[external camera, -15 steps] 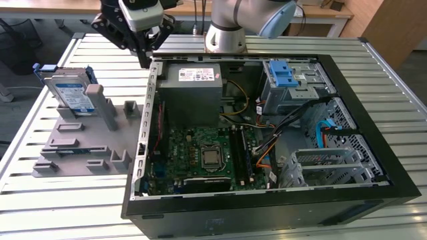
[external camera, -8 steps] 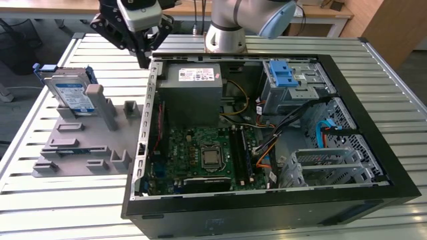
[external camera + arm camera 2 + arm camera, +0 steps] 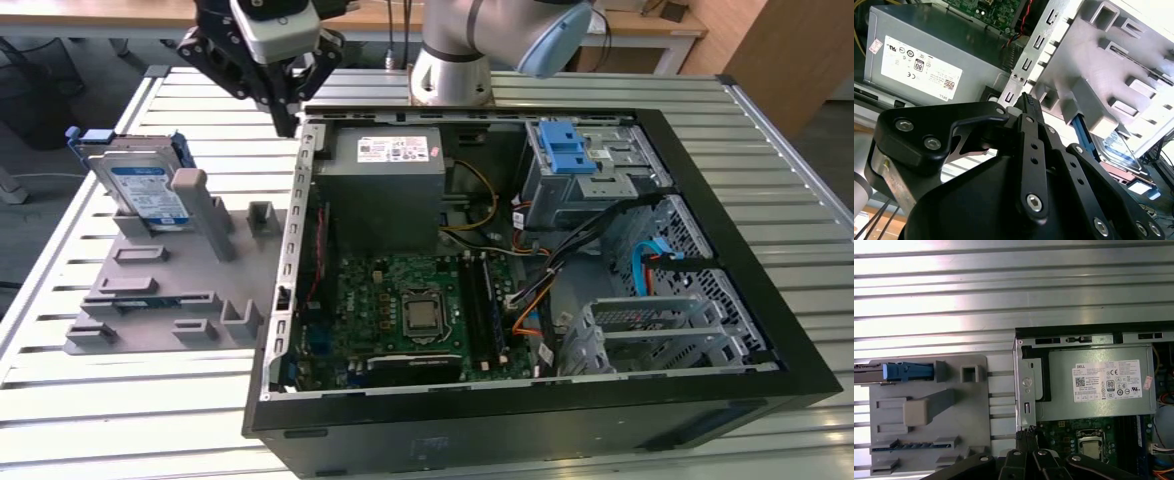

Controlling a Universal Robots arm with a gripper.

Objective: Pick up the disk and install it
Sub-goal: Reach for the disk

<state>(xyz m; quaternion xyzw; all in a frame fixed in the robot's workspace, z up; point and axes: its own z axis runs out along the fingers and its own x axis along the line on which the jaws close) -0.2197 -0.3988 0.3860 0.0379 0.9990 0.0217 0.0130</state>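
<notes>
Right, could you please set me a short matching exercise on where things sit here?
Things: 1 disk; 2 gripper; 3 power supply box; 4 grey cage.
Places: A in the case, near corner on the exterior view's right; B upright in the holder plate; C in the air beside the case's wall; D in the case, far corner on the exterior view's left.
Pairs: 1-B, 2-C, 3-D, 4-A.
</notes>
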